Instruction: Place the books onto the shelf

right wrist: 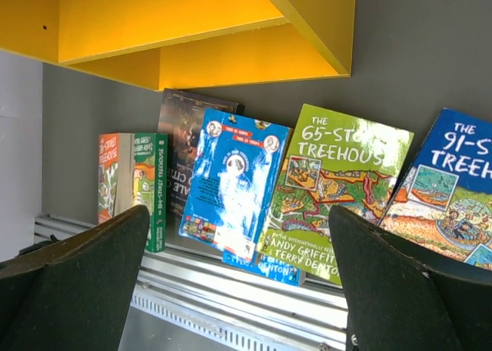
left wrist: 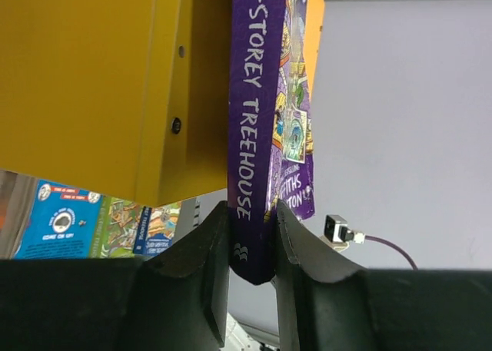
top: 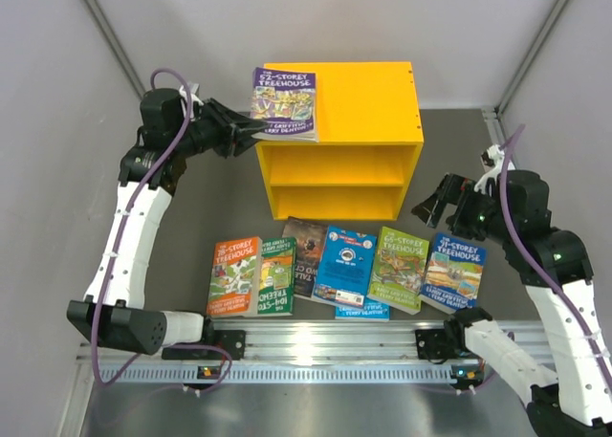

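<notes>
Clamping the purple book (top: 284, 103) by its spine edge, the left pincer (top: 244, 131) holds it roughly flat over the corner of the shelf (top: 368, 102) top, which lies just ahead of the fingertips. Whether the cover already rests on the yellow board I cannot tell. To do this well, I would carry the book further ahead of the pincer so that most of it sits over the board. Part of it overhangs the edge on the pincer's side and could tip off on release. Lower it until it lies flat, then part the jaws slowly and draw straight back. The right pincer (top: 442, 200), jaws wide apart and empty, hovers with the remaining books (top: 344, 265) on the tabletop (top: 191, 207) below and ahead of it.
</notes>
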